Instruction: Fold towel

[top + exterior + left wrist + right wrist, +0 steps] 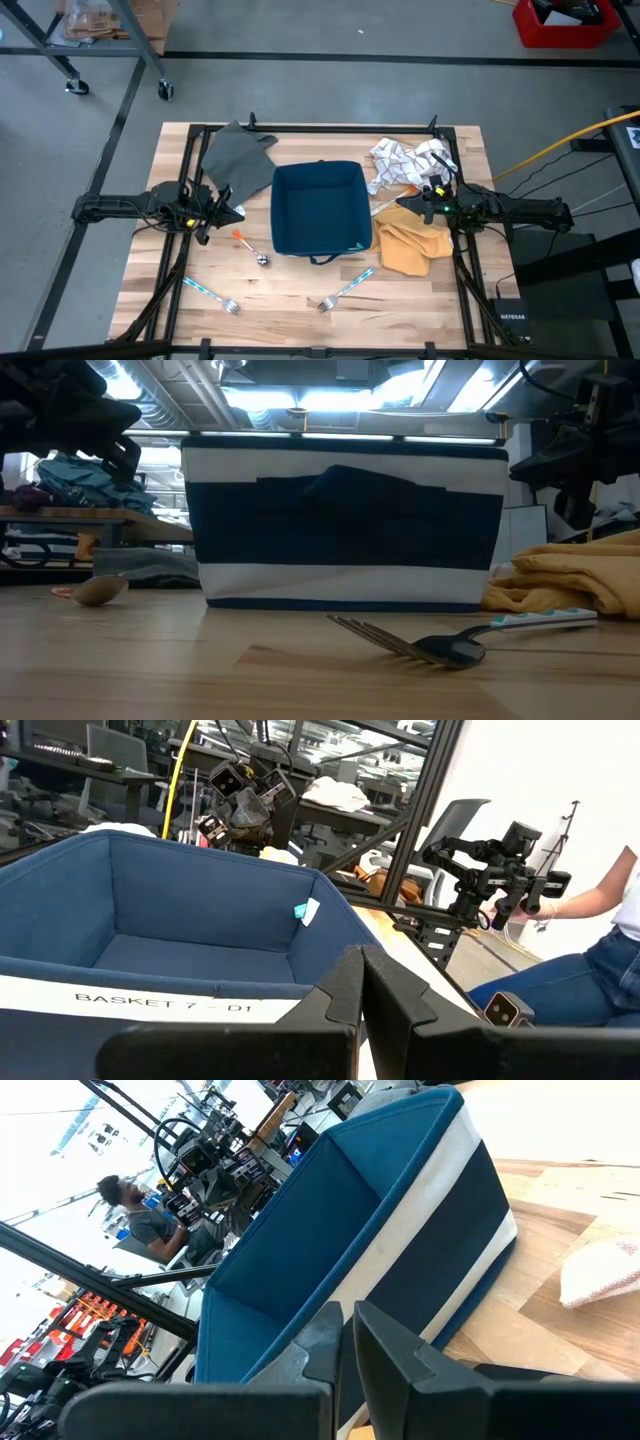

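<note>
From above, you see the yellow towel [412,248] crumpled just right of the blue basket [318,208], untouched; folding hasn't begun. Left gripper [226,207] and right gripper [408,205] flank the basket. Wrist views show both fingers pressed together, empty. Next, open the right and reach for a towel corner.

A mustard-yellow cloth towel [410,246] lies crumpled and loosely bunched on the wooden surface [290,300], just beside the right wall of the dark blue fabric basket [318,207]; in the low view its rumpled folds [575,582] rise as a soft heap. A white towel with a dark check pattern [405,163] lies crumpled farther back on the right. A grey towel [238,158] lies spread fairly flat at the back left, one corner turned.
</note>
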